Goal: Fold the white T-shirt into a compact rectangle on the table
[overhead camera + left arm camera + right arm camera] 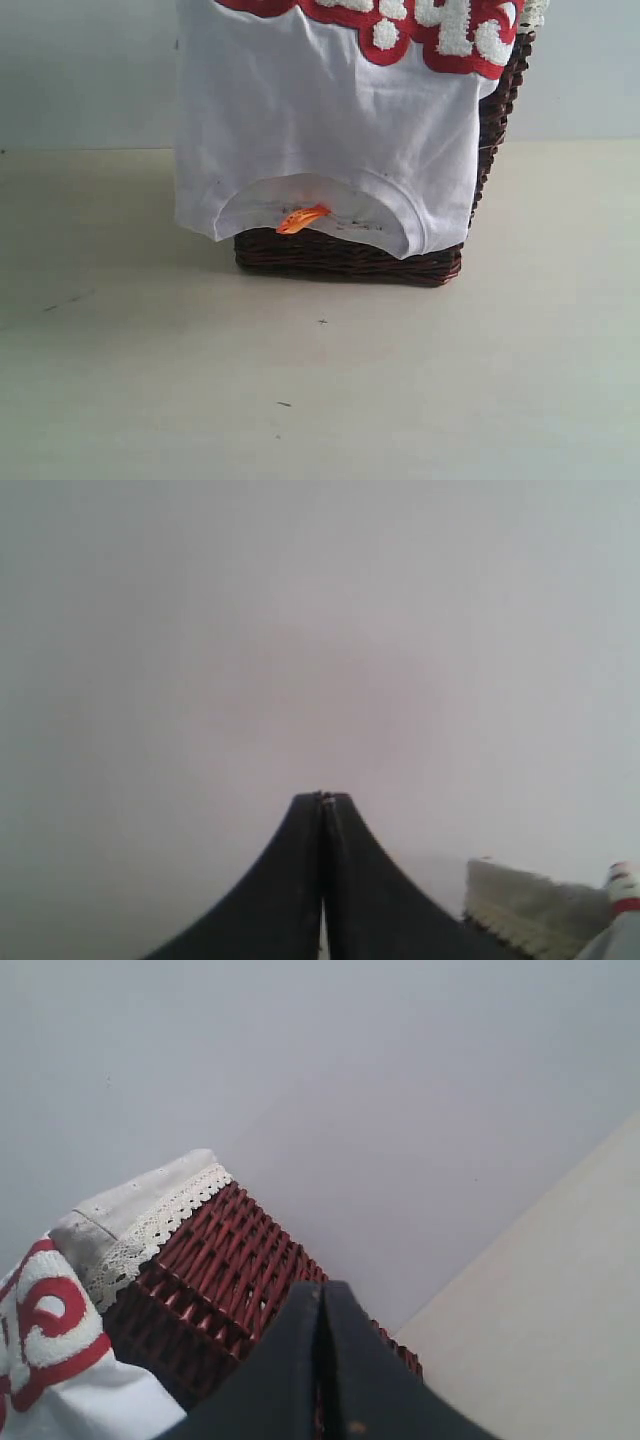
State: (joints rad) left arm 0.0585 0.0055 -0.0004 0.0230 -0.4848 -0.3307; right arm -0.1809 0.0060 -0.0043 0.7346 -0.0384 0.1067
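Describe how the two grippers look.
Both the left gripper and the right gripper have two smooth, matte black fingers, broad at the base and curving in to narrow tips. No cables show; the arms themselves are out of view.

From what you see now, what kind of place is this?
Probably a bare test bench for folding laundry: a plain table, a blank wall, a T-shirt draped over a wicker basket.

White T-shirt (320, 120), red-outlined lettering (440, 35); dark red-brown basket (345, 258)

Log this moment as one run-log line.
shirt: white T-shirt draped over wicker basket, orange neck tag showing | fold: not started | left gripper: shut, empty | right gripper: shut, empty
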